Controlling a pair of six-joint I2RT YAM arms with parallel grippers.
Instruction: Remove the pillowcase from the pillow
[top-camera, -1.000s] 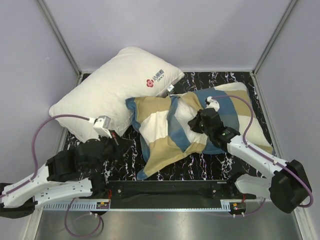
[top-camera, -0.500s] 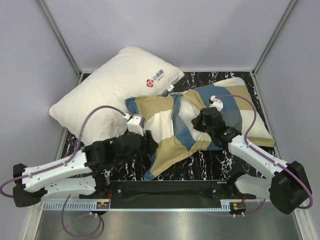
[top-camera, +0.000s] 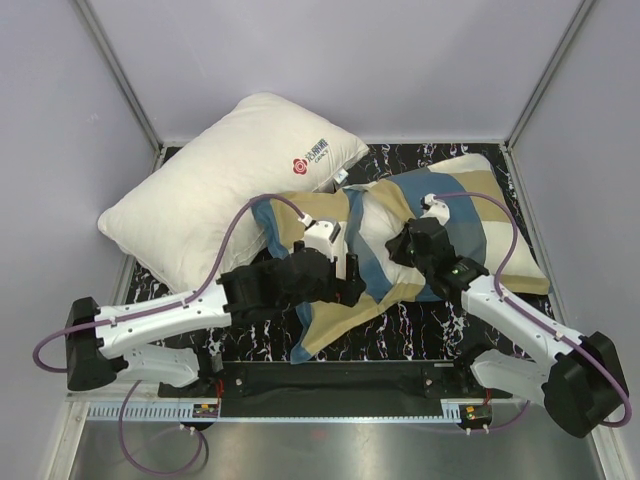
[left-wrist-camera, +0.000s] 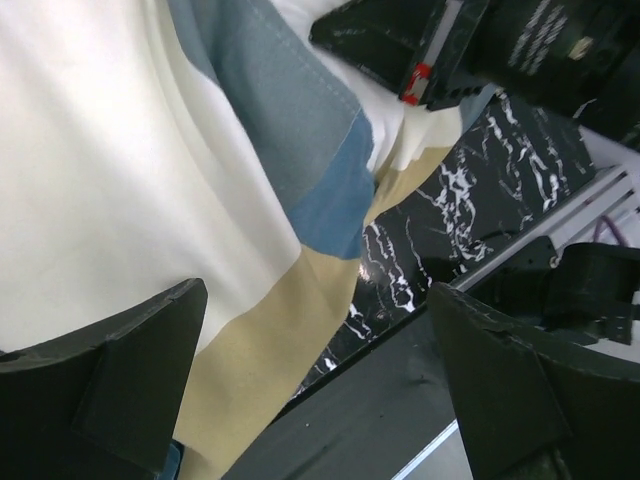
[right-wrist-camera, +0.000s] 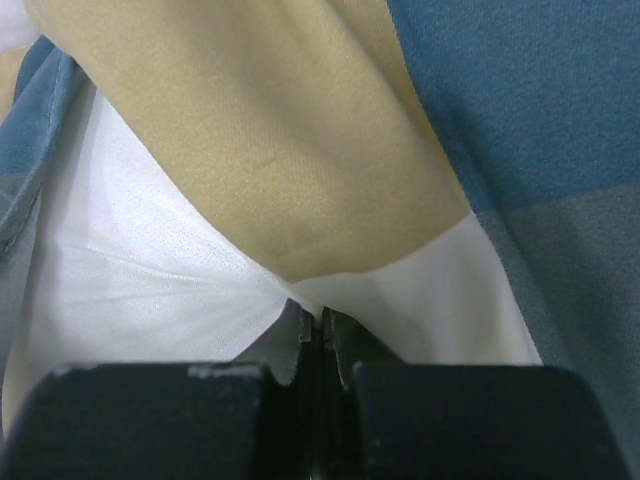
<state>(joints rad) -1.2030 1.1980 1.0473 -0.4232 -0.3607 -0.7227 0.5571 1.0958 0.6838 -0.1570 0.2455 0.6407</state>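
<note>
Two black fingers (right-wrist-camera: 283, 350) of the right gripper (right-wrist-camera: 318, 325) are pressed flat together on a small pinch of smooth white cloth. I take that cloth to be a white part of the soft checked pillowcase in teal, tan and cream (right-wrist-camera: 300, 150). Opposite, the left gripper (left-wrist-camera: 315, 300) has its jaws spread wide and grips nothing. It hovers just above a cream and tan stretch of the case, near the front edge of the black marbled tabletop (left-wrist-camera: 430, 220).

Seen from above the arms, the case lies on the right half of the table. The loose part of the case is bunched and trails toward the near left. The white pillow with a red logo (top-camera: 230, 180) lies in the back left corner, touching the case's far end, and is already out of it.

As I read it, the right arm is anchoring the case while the left readies a hold, and the stripping is already done. Next, the left jaws need to come down and close on a good fold of the case, so that both arms hold it.
</note>
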